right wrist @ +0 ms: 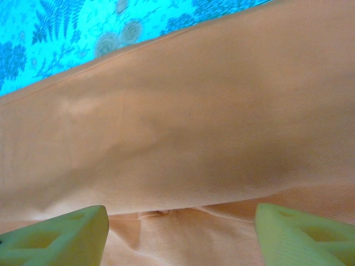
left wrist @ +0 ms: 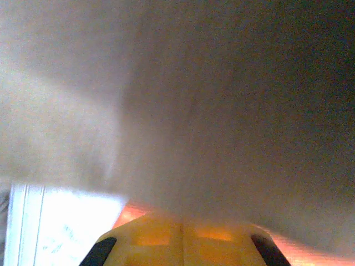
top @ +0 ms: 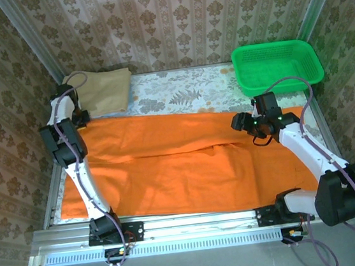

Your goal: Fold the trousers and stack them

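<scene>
Although both hands are at the cloth, the trousers (top: 168,166) lie spread flat across the table (top: 173,92) with no fold in them, so I judge the task barely begun. The two legs run side by side, with the seam between them showing near the right hand (top: 253,124).

The left hand (top: 81,118) sits at the far left corner of the trousers with its fingers brought together. Its own camera is blurred by pale fabric close in front, with only a sliver of orange beside the left hand (left wrist: 183,244), so I cannot tell whether the corner is really pinched. A folded tan cloth (top: 99,90) lies just beyond this hand.

The right hand (right wrist: 180,233) hangs low over the other end with its fingers wide apart and holds nothing. The trousers (right wrist: 194,138) lie under it and stretch ahead of it to their far edge. A green basket (top: 270,46) stands beyond it.

What remains is a grip at the right end, leg laid over leg, the length folded down, and the bundle stacked, perhaps on the tan cloth.
</scene>
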### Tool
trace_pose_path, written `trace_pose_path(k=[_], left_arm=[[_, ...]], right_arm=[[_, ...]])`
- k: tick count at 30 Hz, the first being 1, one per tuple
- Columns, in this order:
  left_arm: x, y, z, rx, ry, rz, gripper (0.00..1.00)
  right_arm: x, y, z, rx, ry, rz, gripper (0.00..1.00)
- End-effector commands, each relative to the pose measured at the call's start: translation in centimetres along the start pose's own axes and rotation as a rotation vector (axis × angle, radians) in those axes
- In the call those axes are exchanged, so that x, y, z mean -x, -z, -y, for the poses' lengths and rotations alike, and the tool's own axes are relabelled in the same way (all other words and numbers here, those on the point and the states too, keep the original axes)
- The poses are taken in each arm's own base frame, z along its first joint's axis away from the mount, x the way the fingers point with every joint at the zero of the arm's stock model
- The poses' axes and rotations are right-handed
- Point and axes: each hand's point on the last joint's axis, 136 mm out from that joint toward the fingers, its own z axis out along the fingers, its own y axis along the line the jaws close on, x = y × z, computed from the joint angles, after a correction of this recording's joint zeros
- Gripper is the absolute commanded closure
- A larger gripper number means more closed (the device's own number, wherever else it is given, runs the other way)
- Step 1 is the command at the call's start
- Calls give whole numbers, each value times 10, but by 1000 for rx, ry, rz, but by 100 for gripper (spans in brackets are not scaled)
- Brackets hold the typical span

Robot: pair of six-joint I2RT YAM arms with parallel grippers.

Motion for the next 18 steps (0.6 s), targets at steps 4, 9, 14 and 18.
trace_pose_path(k=[4,9,14,18], left_arm=[[-8,73,-14,101,57,130,100],[-24,74,-16,112,75,111,100],[-30,77,-14,90,110,122,100],[-31,83,-7,45,117,130,100]], right_arm=[[41,15,35,-136,-64,122,28],[83,14,106,-347,-181,180,27],[115,-1,187,-537,-292,157,27],[137,-6,205,-552,-303,142,26]])
